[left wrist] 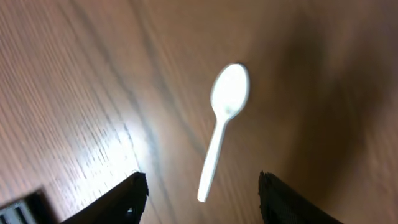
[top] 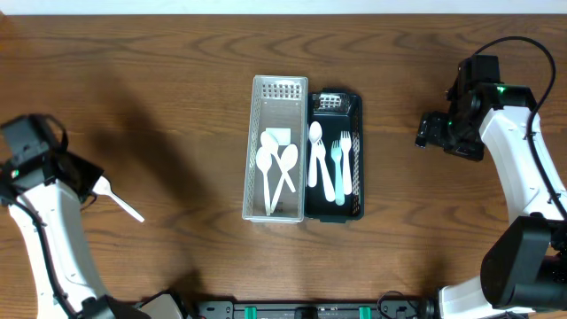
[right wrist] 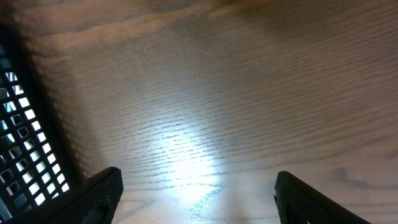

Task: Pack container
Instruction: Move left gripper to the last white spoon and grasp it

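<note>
Lab: robot arms (top: 518,155) at wooden table (top: 159,80)

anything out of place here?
One white plastic spoon lies loose on the wood table far left, by the open left claw; the other spoons sit in the two mesh baskets.

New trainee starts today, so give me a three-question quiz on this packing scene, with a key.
1. True or false: the left gripper is shut on the loose spoon.
2. The white basket and the black basket stand side by side. The forks lie in: A) white, B) black, C) both.
3. What does the right gripper hold?

Key:
1. False; it is open above the spoon, which lies on the table.
2. B.
3. Nothing; it is open over bare wood.
</note>
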Tool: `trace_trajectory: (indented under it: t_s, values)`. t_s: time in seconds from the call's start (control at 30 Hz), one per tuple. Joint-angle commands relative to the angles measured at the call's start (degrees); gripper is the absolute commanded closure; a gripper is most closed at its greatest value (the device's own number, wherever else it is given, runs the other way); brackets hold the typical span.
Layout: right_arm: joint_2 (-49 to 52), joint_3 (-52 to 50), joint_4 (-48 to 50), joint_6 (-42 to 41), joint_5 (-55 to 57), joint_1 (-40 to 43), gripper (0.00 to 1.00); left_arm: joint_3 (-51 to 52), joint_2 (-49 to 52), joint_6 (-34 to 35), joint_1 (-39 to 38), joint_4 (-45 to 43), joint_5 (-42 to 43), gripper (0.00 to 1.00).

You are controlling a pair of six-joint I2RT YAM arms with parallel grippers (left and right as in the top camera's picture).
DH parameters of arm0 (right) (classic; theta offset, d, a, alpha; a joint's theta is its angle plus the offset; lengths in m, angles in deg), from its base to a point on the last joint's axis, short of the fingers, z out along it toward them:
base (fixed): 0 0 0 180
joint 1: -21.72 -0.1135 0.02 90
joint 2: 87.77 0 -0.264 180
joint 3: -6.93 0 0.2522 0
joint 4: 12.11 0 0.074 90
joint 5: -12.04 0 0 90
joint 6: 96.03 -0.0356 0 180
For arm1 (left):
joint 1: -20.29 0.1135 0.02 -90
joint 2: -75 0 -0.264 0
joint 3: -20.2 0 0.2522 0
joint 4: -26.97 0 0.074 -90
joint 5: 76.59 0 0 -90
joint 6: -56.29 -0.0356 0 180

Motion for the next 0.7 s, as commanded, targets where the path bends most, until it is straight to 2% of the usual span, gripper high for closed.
trace_trajectory:
  t_s: [0.0, 0.17, 0.67]
  values:
    - [-0.1, 0.1, 0.0, 0.6, 0.0, 0.3, 0.18, 5.1, 1.3, 0.9, 2.6, -3.9, 3.1, 0.40]
    - [-0.1, 0.1, 0.0, 0.6, 0.0, 0.3, 0.18, 7.8, 4.8, -1.3, 2.0, -8.9, 4.2, 0.40]
    - [-0.1, 0.1, 0.2, 0.6, 0.0, 0.3, 0.18, 7.8, 22.6, -3.0, 2.0, -15.7, 4.7, 0.40]
